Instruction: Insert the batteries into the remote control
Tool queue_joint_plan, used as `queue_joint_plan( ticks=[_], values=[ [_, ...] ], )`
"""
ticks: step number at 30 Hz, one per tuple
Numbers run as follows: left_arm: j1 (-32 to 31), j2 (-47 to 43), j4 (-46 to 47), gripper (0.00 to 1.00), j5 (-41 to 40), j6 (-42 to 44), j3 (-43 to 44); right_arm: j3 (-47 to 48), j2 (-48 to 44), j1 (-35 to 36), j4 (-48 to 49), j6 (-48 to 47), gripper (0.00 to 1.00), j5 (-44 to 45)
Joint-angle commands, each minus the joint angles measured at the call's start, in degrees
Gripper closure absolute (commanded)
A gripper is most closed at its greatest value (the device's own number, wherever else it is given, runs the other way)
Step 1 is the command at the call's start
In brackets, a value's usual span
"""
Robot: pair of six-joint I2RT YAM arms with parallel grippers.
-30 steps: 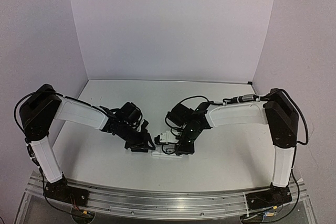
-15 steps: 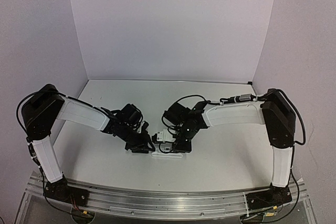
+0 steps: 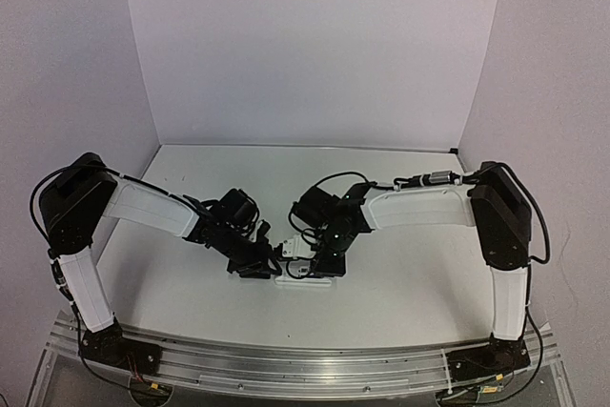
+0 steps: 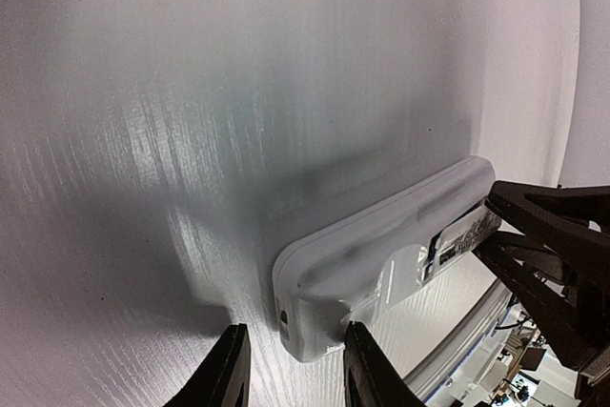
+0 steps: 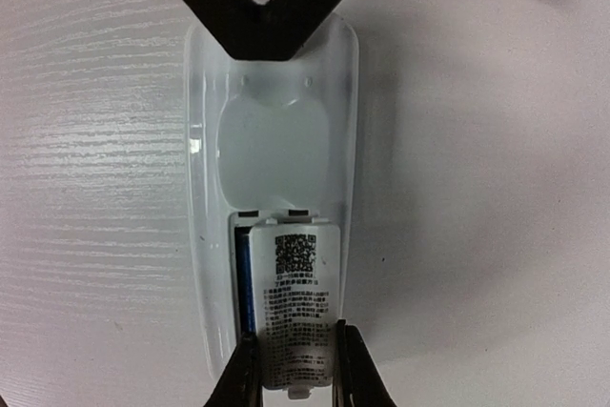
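Note:
The white remote control (image 5: 276,140) lies back-up on the table, and also shows in the top view (image 3: 289,280). My right gripper (image 5: 297,369) is shut on the small white cover piece (image 5: 298,302) with a printed label, holding it over the battery recess. One blue battery (image 5: 244,283) shows in the recess beside the cover; the other is hidden. My left gripper (image 4: 297,374) is open and straddles the remote's (image 4: 381,235) other end, its right finger touching it. In the top view the left gripper (image 3: 270,267) and the right gripper (image 3: 319,269) meet over the remote.
The white table (image 3: 400,274) has purple walls at the back and sides. A metal rail (image 3: 286,364) runs along the near edge. The two arms crowd the table's front middle.
My right arm has shifted a little to the left, toward the left gripper, with the cover piece in it. The left arm has barely moved.

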Motion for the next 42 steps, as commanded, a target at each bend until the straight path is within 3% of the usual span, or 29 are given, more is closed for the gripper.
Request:
queue_joint_plan(
  ticks=[1, 42],
  values=[
    [-0.4, -0.2, 2.1, 0.66, 0.6, 0.4, -1.2, 1.6, 1.5, 0.8, -1.8, 0.1, 1.0, 0.4],
    [-0.4, -2.2, 8.0, 0.67, 2.5, -1.6, -5.0, 11.3, 7.6, 2.4, -10.9, 5.6, 1.0, 2.2]
  ],
)
